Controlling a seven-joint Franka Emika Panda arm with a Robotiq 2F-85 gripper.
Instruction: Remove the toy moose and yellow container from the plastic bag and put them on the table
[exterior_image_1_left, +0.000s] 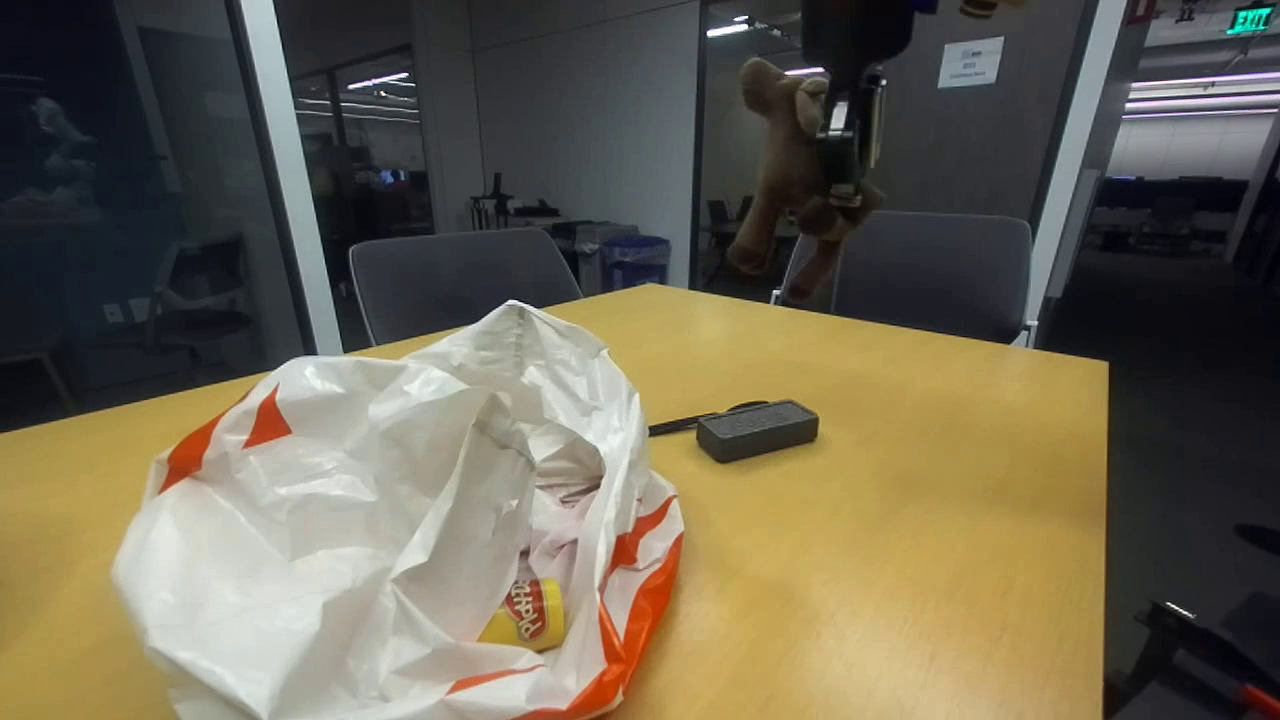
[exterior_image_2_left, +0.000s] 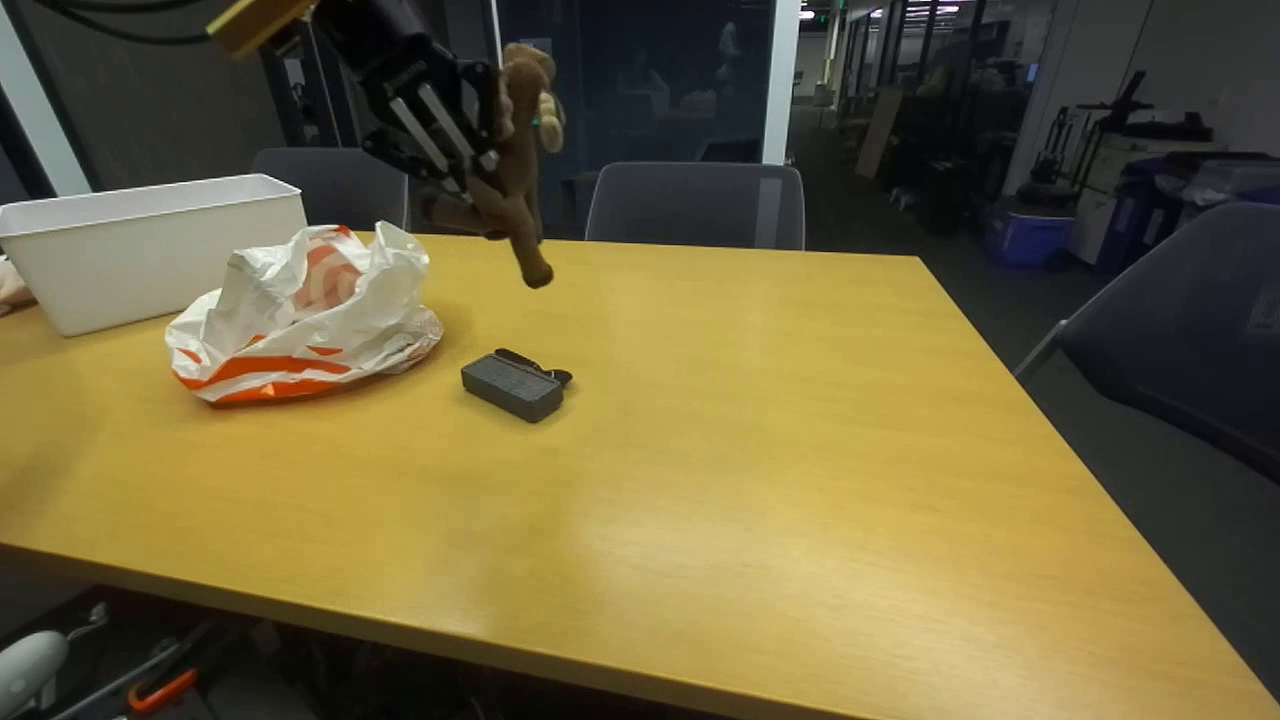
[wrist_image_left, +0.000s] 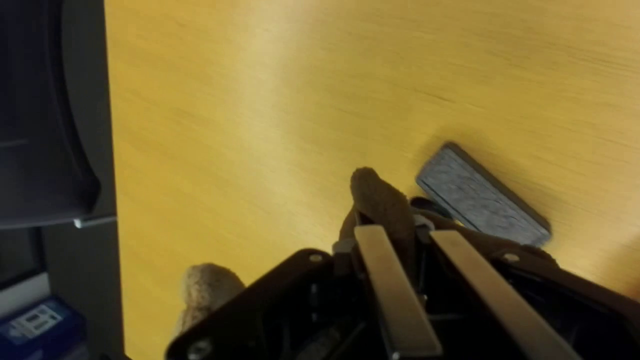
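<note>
Brown plush is squeezed in the gripper (exterior_image_1_left: 846, 190): the toy moose (exterior_image_1_left: 778, 178) hangs with legs dangling over the table (exterior_image_1_left: 930, 540). In an exterior view, it is at about two o'clock from the plastic bag (exterior_image_1_left: 300, 560), and the yellow container (exterior_image_1_left: 535, 616) lies inside that bag, toward four o'clock. A dark grey block (exterior_image_1_left: 757, 431) rests on the table between two and three o'clock from the bag.

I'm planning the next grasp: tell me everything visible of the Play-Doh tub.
The Play-Doh tub is a smooth yellow cylinder with pale lettering on red, apparently plastic. It appears to lie on its side inside the white plastic bag, whose crinkled folds partly cover it and seem to touch it. Whether it is capped can't be told.
</note>
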